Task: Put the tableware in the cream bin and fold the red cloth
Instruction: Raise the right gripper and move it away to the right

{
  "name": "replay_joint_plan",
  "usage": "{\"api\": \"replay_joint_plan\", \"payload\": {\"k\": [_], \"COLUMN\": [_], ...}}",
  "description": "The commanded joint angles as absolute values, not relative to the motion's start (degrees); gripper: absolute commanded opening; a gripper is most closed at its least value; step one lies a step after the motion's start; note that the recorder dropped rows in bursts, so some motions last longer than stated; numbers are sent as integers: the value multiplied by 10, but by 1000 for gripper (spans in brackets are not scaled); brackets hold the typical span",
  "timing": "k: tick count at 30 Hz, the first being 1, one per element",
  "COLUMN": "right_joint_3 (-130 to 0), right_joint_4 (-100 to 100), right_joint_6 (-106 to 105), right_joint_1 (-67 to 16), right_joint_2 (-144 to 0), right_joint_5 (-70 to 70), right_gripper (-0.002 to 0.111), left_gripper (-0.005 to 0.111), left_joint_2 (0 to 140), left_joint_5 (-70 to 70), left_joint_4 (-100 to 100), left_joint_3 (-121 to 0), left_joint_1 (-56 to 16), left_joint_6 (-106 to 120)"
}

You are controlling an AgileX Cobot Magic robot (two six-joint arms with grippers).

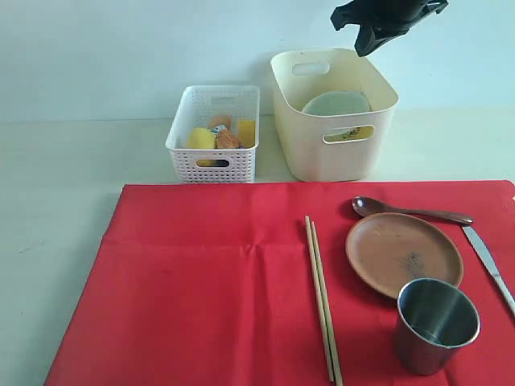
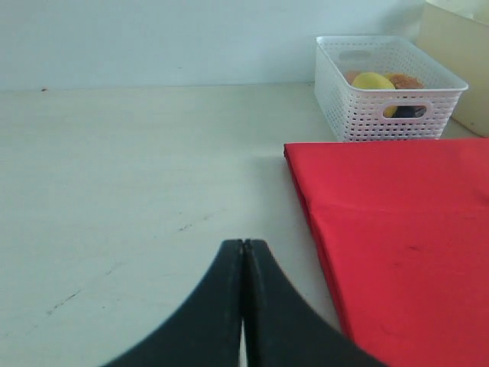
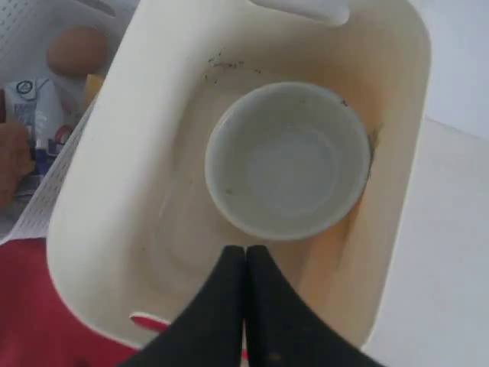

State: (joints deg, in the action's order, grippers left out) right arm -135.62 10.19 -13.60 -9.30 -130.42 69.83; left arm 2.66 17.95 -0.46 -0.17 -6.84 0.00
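Note:
The pale green bowl (image 1: 336, 104) (image 3: 289, 158) lies inside the cream bin (image 1: 296, 121) (image 3: 99, 252). My right gripper (image 1: 372, 40) (image 3: 245, 249) hovers above the bin, shut and empty. On the red cloth (image 1: 201, 289) (image 2: 405, 229) lie the wooden chopsticks (image 1: 322, 297), the brown plate (image 1: 402, 253), the steel cup (image 1: 434, 324), the dark spoon (image 1: 402, 211) and the silver knife (image 1: 489, 261). My left gripper (image 2: 244, 243) is shut with nothing in it, over bare table beside the cloth's corner; the exterior view does not show it.
A white perforated basket (image 1: 211, 165) (image 2: 382, 115) with an egg (image 3: 75, 50), yellow food and a plastic packet (image 3: 38, 115) stands left of the cream bin. A pale wall runs behind both bins. Bare table (image 2: 114, 168) lies left of the cloth.

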Motion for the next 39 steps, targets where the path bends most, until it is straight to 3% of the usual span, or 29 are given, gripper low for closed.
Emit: {"api": "replay_joint_plan", "payload": {"k": [1,22,39], "right_joint_3": [-1274,-728,-508], "right_joint_4": [105,120,193], "right_joint_6": [-148,-203,-206], "right_joint_1": [-93,-93,-93], "right_joint_2": [-1239,-844,-649], "right_joint_5": [700,513,521], "right_gripper": [0,0,0], "left_gripper": [0,0,0], "left_joint_2": [24,24,24], "left_joint_5": [177,177,177], "left_joint_4": [-8,-8,-8], "left_joint_3": [0,0,0], "left_joint_1": [-66,-66,-66], "left_joint_6": [0,0,0]}}
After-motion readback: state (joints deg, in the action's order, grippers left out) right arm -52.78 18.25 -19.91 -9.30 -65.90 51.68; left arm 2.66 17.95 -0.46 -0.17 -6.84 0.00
